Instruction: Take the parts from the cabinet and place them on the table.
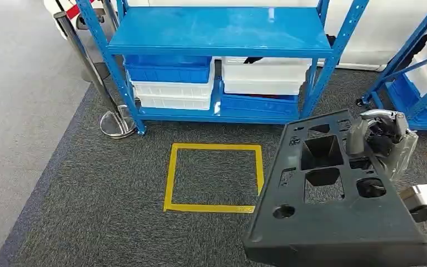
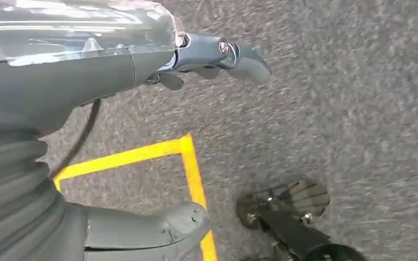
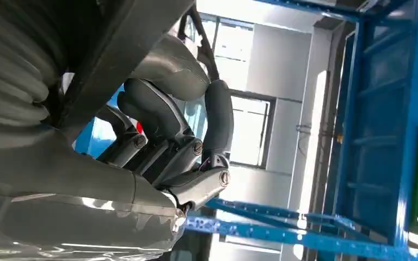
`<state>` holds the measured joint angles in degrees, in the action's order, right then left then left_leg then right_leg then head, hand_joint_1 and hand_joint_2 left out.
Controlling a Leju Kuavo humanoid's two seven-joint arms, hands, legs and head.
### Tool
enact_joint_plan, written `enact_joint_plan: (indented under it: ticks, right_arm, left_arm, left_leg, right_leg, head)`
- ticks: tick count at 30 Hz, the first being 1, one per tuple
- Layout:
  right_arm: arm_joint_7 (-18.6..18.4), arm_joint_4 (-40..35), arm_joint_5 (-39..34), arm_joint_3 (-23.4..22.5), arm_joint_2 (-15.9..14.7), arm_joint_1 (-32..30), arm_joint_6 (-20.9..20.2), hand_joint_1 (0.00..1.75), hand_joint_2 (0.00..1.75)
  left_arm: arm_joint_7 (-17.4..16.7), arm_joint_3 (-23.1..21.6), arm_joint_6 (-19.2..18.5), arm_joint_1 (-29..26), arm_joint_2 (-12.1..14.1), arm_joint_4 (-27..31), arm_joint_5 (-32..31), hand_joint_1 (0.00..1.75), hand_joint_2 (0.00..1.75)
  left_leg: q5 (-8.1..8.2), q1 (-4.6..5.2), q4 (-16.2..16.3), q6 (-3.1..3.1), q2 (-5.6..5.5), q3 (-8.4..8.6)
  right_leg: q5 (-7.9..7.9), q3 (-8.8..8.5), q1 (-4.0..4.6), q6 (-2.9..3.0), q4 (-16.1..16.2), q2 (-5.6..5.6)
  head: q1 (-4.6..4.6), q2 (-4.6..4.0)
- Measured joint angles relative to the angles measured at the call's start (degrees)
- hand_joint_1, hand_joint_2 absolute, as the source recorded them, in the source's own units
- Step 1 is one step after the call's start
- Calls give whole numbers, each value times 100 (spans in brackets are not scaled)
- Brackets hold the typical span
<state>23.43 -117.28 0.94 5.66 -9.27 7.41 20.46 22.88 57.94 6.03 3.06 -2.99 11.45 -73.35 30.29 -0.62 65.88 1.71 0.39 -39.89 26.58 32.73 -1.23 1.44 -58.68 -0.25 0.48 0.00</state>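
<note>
The black part (image 1: 333, 206) is carried low at five o'clock in the head view, gripped at its two o'clock edge by the right hand (image 1: 381, 139). The left hand (image 2: 141, 136) hangs spread, empty. No table is seen.

Readable text: none that I can make out in any view.
Black plastic part (image 1: 333, 217) in my right hand (image 1: 381, 142): moulded openings and holes, no lettering I can read.
Blue and white bins (image 1: 169, 83) on the blue shelving rack (image 1: 217, 33): plain fronts, no label legible.
Yellow tape square (image 1: 214, 178) on the carpet: a small darker patch on its near strip, too small to tell whether it is writing.
Left wrist view: yellow tape corner (image 2: 188, 155) on grey carpet, no marks on it.
Right wrist view: blue rack frame (image 3: 381, 136) and window behind my fingers (image 3: 217, 117), no sign or number readable.
</note>
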Motion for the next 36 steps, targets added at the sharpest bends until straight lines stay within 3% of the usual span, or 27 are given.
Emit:
enact_joint_plan:
  ticks: [1,2,4,6,8,9,11,12,13,14,16,17,18,19,21,22,23,24,26,27,28,29,31,32,33,34,36]
  right_arm:
    - [-15,11,-2,-11,-2,21,-4,175,175]
    - [-33,28,-4,-22,-2,45,-13,175,175]
    - [-50,48,-4,-35,-2,60,-13,175,175]
    - [-63,48,-4,-53,-2,78,-13,175,175]
    - [-83,48,-4,-66,-2,141,-15,175,175]
    - [-107,59,-2,-74,-4,188,-13,175,175]
    - [-131,92,-2,-74,-4,260,-13,175,175]
    - [-149,114,-2,-77,-4,270,-13,175,175]
    - [-159,133,-2,-76,-4,272,-20,175,175]
    - [-179,144,-2,-79,-4,293,-24,175,175]
    - [-190,177,-2,-90,-4,317,-22,175,175]
    - [-195,192,-2,-90,-4,319,-22,175,175]
    - [-208,208,-2,-90,-4,324,-22,175,175]
    - [-225,230,-2,-92,-4,335,-22,175,175]
    - [-236,254,-2,-103,-4,368,-22,175,175]
    - [-240,256,-2,-109,-4,396,-22,175,175]
    - [-247,260,-4,-114,-7,434,-22,175,175]
    - [-238,260,-4,-116,-7,455,-17,175,175]
    - [-249,278,-7,-125,-9,463,-20,175,175]
    - [-256,289,-9,-125,-9,460,-20,175,175]
    - [-267,297,-18,-122,-9,484,-20,175,175]
    - [-284,306,-20,-122,-9,488,-24,175,175]
    - [-299,319,-22,-122,-9,511,-28,175,175]
    - [-306,334,-22,-122,-9,526,-28,175,175]
    - [-313,350,-22,-122,-9,537,-28,175,175]
    - [-319,365,-22,-122,-9,544,-31,175,175]
    - [-339,393,-20,-122,-9,572,-33,175,175]
  left_arm:
    - [-2,0,0,6,0,0,-2,0,175]
    - [-4,0,0,11,0,0,-9,0,175]
    - [-11,0,0,21,0,0,-37,0,175]
    - [-15,0,-2,30,0,0,-46,0,175]
    - [-20,0,-4,61,9,2,-50,0,175]
    - [-22,0,-9,77,9,2,-52,0,175]
    - [-22,0,-22,78,9,2,-68,0,175]
    - [-22,0,-35,59,0,0,-70,0,175]
    - [-22,0,-39,73,-4,0,-76,0,175]
    - [-24,0,-50,70,-4,0,-87,0,175]
    - [-26,0,-50,67,-4,0,-87,0,175]
    - [-26,0,-52,69,-4,0,-87,0,175]
    - [-28,0,-52,68,-4,0,-96,0,175]
    - [-35,0,-52,68,-7,0,-103,0,175]
    - [-57,0,-57,67,-13,0,-109,0,175]
    - [-59,0,-59,71,-15,0,-111,0,175]
    - [-61,-2,-61,67,-15,0,-114,0,175]
    - [-61,-2,-63,62,-15,0,-116,0,175]
    - [-61,-2,-63,61,-15,0,-122,0,175]
    - [-61,-2,-66,37,-11,0,-127,0,175]
    - [-61,-2,-68,39,-9,0,-129,0,175]
    - [-61,-2,-70,36,-9,0,-129,0,175]
    - [-61,-2,-92,39,-15,0,-147,0,175]
    - [-61,-2,-94,44,-15,0,-149,0,175]
    - [-61,-2,-96,45,-15,0,-153,0,175]
    - [-61,-2,-103,48,-15,0,-155,0,175]
    - [-61,-2,-114,59,-15,0,-160,0,175]
  left_leg:
    - [281,0,468,16,0,-111]
    - [391,0,838,24,-1,-176]
    - [133,0,931,8,-1,16]
    - [-238,2,215,-49,-4,613]
    - [3,49,-811,-127,-15,1339]
    - [34,54,-911,-129,-23,1374]
    - [-57,97,-916,-185,-28,1270]
    - [-166,44,-982,-252,-16,1229]
    - [-247,35,-1002,-289,22,1181]
    - [-325,35,-1000,-360,27,1091]
    - [-471,50,-989,-369,28,898]
    - [-542,56,-977,-368,28,800]
    - [-617,60,-952,-359,29,684]
    - [-676,60,-919,-347,29,570]
    - [-773,58,-837,-314,28,366]
    - [-815,59,-780,-290,25,298]
    - [-839,93,-745,-255,13,233]
    - [-884,92,-729,-228,19,220]
    - [-1019,77,-782,-163,23,206]
    - [-1076,100,-794,-123,18,179]
    - [-924,59,-715,-88,3,132]
    - [-608,59,-542,-58,-3,45]
    - [110,28,218,-17,-2,-146]
    - [298,19,656,1,-1,-225]
    - [293,15,963,13,-2,-238]
    - [117,14,1033,13,-3,-150]
    - [-302,14,466,-29,-7,390]
  right_leg:
    - [-67,83,10,6,-8,-2]
    - [-129,170,21,7,-14,-2]
    - [-260,354,34,-8,-31,-1]
    - [-380,515,43,-36,-47,6]
    - [-476,592,70,-94,-64,8]
    - [-555,597,51,-135,-40,-8]
    - [-691,602,26,-213,27,-18]
    - [-725,635,51,-258,55,-10]
    - [-527,686,22,-268,-32,7]
    - [-133,769,28,-271,-286,8]
    - [556,948,25,-303,-1138,11]
    - [684,999,26,-317,-1517,13]
    - [606,976,27,-324,-1765,13]
    - [380,851,26,-323,-1757,12]
    - [5,315,24,-304,-1179,10]
    - [83,-109,25,-285,-646,9]
    - [385,-437,70,-258,-119,9]
    - [502,-533,71,-217,105,13]
    - [419,-446,104,-165,67,11]
    - [344,-405,63,-118,93,6]
    - [265,-349,40,-75,107,-33]
    - [198,-272,40,-28,107,-27]
    - [63,-107,48,11,100,-31]
    - [-8,-11,54,10,94,-31]
    - [-78,90,56,3,80,-31]
    - [-144,193,56,-11,58,-29]
    - [-259,395,55,-46,3,-24]
  head:
    - [0,0]
    - [0,0]
    - [0,0]
    - [-2,0]
    - [-2,0]
    - [13,0]
    - [-18,0]
    - [13,0]
    - [-5,0]
    - [42,0]
    - [61,0]
    - [66,0]
    - [61,0]
    - [63,0]
    - [61,0]
    - [66,0]
    - [74,0]
    - [57,0]
    - [59,0]
    - [61,0]
    - [63,0]
    - [28,0]
    - [-2,0]
    - [-4,0]
    - [-7,0]
    - [-6,0]
    - [-7,0]
